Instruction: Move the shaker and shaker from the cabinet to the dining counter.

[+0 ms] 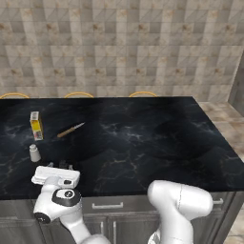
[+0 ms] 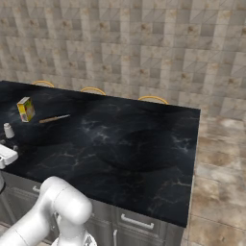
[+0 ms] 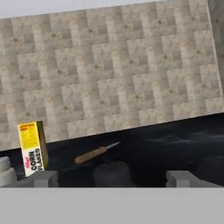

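Observation:
The black shaker (image 3: 111,173) stands on the dining counter (image 1: 143,138) near its front left edge, between my gripper's (image 3: 113,179) two fingers with a gap on each side. The gripper (image 1: 60,165) is open and low over the marble, with the dark shaker (image 1: 62,163) inside it. The white shaker (image 1: 34,152) stands upright just to its left, also seen as the white shaker (image 2: 8,130) and, cut by the frame edge, the white shaker (image 3: 5,170). The cabinet is in view.
A yellow corn flakes carton (image 1: 35,125) and a wooden-handled knife (image 1: 70,129) lie behind the shakers. Yellow chair backs (image 1: 78,94) line the far edge. Grey drawers (image 1: 107,206) sit under the front edge. Tiled floor (image 2: 221,158) lies to the right.

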